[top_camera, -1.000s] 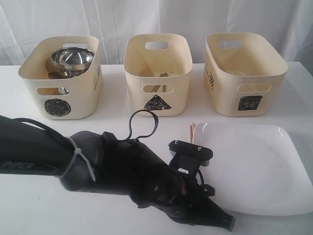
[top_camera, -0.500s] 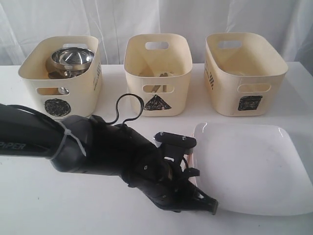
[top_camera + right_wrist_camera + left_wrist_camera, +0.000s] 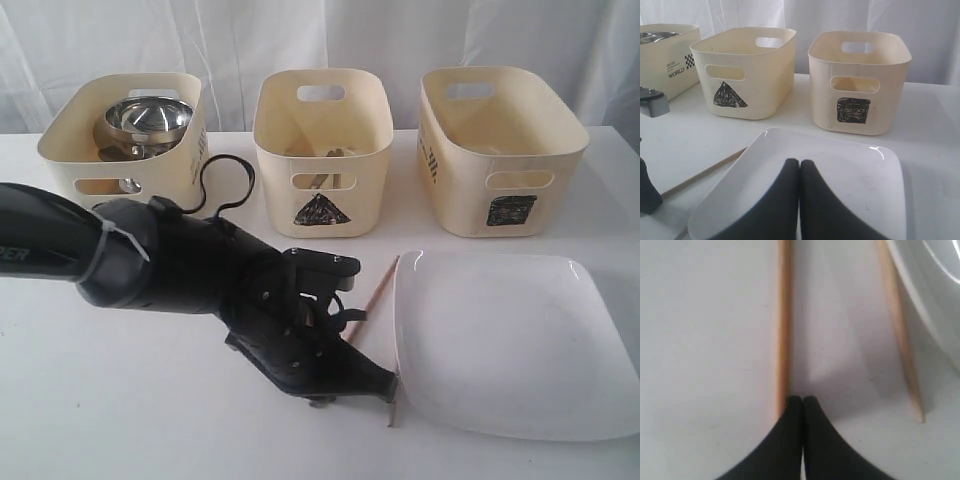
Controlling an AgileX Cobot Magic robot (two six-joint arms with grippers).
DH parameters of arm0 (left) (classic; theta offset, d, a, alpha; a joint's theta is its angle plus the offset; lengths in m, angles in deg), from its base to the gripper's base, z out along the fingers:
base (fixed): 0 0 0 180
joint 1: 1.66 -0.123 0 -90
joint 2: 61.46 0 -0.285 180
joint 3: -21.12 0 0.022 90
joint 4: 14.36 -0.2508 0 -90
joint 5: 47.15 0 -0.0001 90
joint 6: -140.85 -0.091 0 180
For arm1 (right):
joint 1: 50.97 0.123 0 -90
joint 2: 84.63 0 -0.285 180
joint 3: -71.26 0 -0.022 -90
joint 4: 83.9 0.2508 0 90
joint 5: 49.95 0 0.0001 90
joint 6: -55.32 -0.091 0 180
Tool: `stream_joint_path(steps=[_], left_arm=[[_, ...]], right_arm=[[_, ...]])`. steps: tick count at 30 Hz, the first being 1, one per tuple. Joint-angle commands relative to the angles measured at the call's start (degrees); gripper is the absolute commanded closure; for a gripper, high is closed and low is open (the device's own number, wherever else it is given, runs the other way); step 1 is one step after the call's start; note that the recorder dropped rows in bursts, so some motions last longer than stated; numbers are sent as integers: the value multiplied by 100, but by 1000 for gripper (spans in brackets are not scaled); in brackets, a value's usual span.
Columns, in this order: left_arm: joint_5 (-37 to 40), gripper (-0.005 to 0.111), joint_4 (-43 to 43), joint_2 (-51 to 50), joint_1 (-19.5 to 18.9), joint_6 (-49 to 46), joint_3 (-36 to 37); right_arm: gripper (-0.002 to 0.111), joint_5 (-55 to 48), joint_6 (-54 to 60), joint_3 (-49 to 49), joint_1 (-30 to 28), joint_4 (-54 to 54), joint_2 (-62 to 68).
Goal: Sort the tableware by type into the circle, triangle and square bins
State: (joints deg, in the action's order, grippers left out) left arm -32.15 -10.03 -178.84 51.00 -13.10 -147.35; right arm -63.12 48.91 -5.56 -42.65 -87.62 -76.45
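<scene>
Since a second ago the left arm [image 3: 180,275] has drawn back leftward. Its jaws are pressed together and empty, with the tips at the end of one chopstick [image 3: 784,325] on the tabletop [image 3: 700,340]. The second chopstick [image 3: 897,325] lies beside the plate [image 3: 935,300]. Closed so, the jaws may only push the stick away.

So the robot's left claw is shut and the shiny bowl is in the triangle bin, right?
No. The left gripper is shut, but the shiny bowl is in the circle bin, not the triangle bin, as the exterior view shows.
</scene>
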Motion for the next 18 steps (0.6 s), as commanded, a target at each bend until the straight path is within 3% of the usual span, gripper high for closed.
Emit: stream_joint_path(steps=[1,7,13,15,18], left_arm=[[439,107,-207,79,-208,-82,97],[686,107,-280,462,-223,-537,97],[797,106,-873,1120,-380,-575,97],[834,99,-979,1238,-520,-572,97],[867,79,-1026,1301,-768,-572,97]], right_arm=[[108,44,19,-40,-36,-24,-39],[108,44,19,-40,-36,-24,-39],[108,44,19,-40,-36,-24,-39],[108,44,19,-40,-36,-24,-39],[108,44,19,-40,-36,-24,-39]])
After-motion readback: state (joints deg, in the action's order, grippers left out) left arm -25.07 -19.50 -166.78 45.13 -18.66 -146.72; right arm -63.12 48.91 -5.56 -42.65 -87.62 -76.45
